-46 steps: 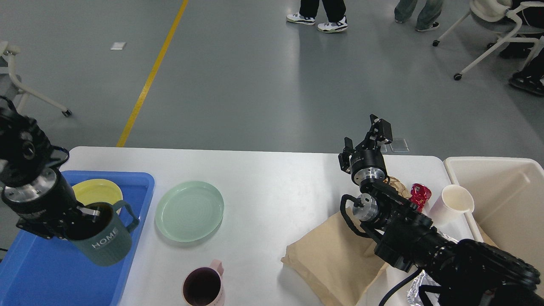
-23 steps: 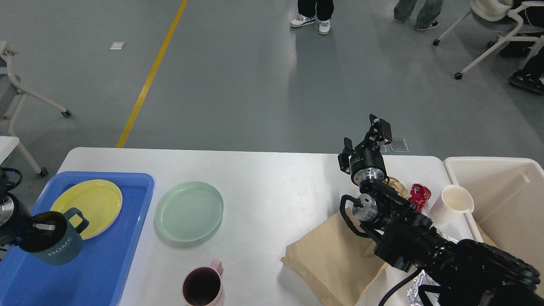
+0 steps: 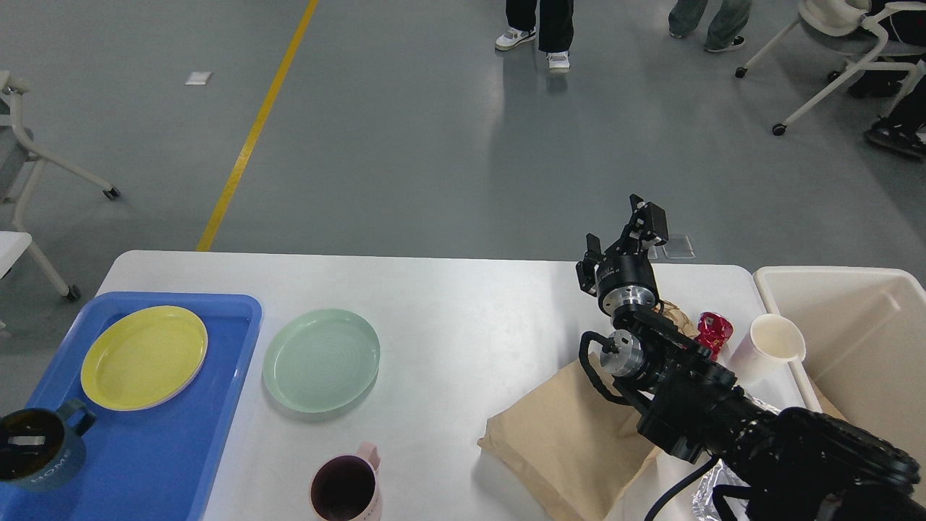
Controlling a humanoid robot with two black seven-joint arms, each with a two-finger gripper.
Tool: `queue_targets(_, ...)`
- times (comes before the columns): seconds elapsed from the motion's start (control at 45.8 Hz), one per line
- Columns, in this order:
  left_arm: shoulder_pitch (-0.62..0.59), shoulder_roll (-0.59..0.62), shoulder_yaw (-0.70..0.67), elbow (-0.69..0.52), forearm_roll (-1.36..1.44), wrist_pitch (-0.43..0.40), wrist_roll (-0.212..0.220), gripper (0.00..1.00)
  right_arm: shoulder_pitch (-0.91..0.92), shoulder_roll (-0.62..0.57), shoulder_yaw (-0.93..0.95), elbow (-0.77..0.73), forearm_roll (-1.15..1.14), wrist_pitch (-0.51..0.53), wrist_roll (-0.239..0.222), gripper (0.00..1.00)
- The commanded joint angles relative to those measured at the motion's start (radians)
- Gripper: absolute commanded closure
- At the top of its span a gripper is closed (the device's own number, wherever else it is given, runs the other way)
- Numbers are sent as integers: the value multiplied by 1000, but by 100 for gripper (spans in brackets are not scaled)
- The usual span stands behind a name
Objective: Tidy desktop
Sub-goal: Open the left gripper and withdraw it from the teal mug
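The desktop (image 3: 463, 318) fills the lower view and carries two plates, yellow (image 3: 144, 357) in the blue tray (image 3: 181, 463) and green (image 3: 321, 359) just beside it. There are two mugs, dark (image 3: 40, 449) in the left gripper above the tray and pink (image 3: 347, 488) at the near edge, plus one paper cup (image 3: 774, 346) and one paper bag (image 3: 571, 441). The right gripper (image 3: 628, 235) is raised over the far edge, jaws apparently apart and holding nothing. The rest of the left arm is out of view.

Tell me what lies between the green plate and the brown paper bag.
Nothing: in the head view, only bare desktop separates the green plate from the brown paper bag.
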Motion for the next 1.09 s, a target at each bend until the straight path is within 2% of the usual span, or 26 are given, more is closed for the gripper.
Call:
queue_targets(0.0, 53, 7, -5, 45, -1, 7, -6, 97, 0, 0, 0, 0, 0, 0, 0, 0)
queue_targets(0.218, 89, 3, -7, 53, -3, 28, -6, 91, 0, 0, 0, -1, 0, 0, 0, 0)
queue_targets(0.35, 118, 2, -7, 64, -8, 71, -6, 81, 0, 0, 0, -1, 0, 0, 0, 0)
queue_targets(0.459, 148, 1, -13, 85, -20, 87, -5, 64, 0, 0, 0, -1, 0, 0, 0, 0)
queue_targets(0.677, 165, 6, -61, 102, -23, 84, 11, 5, 0, 0, 0, -1, 0, 0, 0, 0)
queue_targets(0.939, 133, 39, -61, 115, -20, 50, 9, 4, 0, 0, 0, -1, 0, 0, 0, 0)
queue_targets(1.005, 106, 58, -59, 115, -18, -2, 8, 3, 0, 0, 0, -1, 0, 0, 0, 0)
queue_targets(1.07, 67, 76, -58, 118, -18, -100, 2, 3, 0, 2, 0, -1, 0, 0, 0, 0)
